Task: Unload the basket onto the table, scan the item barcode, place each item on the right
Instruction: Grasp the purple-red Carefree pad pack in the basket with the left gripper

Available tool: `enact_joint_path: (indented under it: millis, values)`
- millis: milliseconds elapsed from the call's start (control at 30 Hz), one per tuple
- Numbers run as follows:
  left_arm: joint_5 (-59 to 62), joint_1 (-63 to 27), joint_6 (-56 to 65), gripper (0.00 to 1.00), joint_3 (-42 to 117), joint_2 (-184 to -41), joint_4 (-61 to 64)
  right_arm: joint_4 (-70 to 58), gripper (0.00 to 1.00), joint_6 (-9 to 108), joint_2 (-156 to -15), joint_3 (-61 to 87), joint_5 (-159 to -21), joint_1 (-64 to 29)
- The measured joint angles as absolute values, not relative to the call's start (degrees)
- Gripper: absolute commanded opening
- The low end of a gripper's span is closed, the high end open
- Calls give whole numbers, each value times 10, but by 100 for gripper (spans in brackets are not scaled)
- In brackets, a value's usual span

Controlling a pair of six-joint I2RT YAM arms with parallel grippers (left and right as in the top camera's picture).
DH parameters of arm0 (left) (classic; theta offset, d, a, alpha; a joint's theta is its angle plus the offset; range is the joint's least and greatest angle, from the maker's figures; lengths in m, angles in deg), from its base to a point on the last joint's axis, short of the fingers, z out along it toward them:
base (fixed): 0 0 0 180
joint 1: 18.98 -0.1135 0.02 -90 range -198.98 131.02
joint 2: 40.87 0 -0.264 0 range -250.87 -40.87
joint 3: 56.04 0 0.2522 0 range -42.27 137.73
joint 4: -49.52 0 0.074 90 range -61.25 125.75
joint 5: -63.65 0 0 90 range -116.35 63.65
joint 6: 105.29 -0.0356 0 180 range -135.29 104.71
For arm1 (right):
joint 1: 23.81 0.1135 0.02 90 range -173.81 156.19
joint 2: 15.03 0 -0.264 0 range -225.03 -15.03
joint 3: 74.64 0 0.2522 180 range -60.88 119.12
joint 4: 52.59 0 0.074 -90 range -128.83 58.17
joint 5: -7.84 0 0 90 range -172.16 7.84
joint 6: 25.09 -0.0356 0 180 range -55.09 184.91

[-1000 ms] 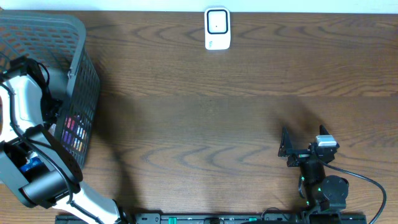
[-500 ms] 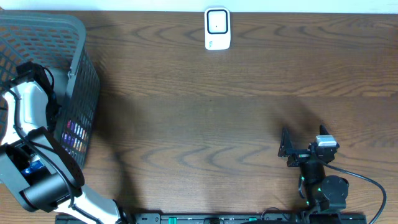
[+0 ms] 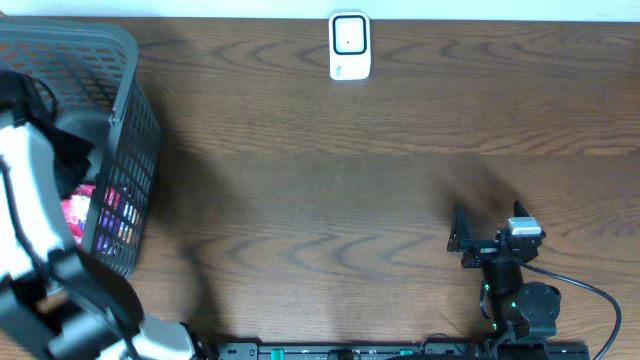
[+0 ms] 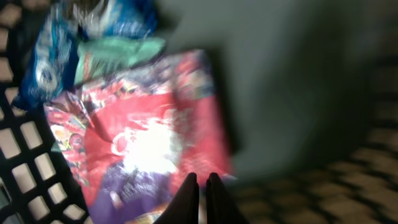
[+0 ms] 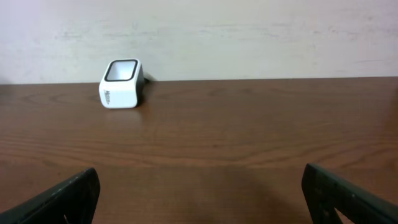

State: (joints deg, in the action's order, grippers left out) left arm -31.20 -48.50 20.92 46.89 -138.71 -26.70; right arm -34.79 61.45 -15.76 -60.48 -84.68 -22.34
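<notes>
The item is a red and purple snack packet (image 4: 149, 124), blurred in the left wrist view and showing as a pink patch (image 3: 75, 213) inside the basket from overhead. My left gripper (image 4: 202, 177) is shut, its two dark fingertips pressed together above the packet. The white left arm (image 3: 30, 190) reaches down into the basket and its dark gripper shows from above. The white barcode scanner (image 3: 349, 45) stands at the table's far edge, also seen ahead of the right wrist (image 5: 121, 83). My right gripper (image 3: 460, 240) rests open near the front right, nothing between its fingers (image 5: 205, 193).
The grey mesh basket (image 3: 130, 60) fills the far left corner; its wall (image 4: 25, 155) shows beside the packet. A blue packet (image 4: 56, 56) and a green one (image 4: 118, 53) lie in it behind the red one. Dark wood table (image 3: 320, 200) stretches between basket and scanner.
The left gripper has shut. The left arm has risen inside the basket, and the pink packet now shows from overhead. The right arm is still.
</notes>
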Motion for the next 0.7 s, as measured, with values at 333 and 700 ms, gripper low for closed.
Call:
enact_joint_path:
  millis: [333,700]
  values:
    - [-320,-485,210,81,494,-1207,-251,-348,99,614,-158,-605,-847,-223]
    - [-343,-485,207,86,436,-1399,-262,-348,99,614,-158,-605,-847,-223]
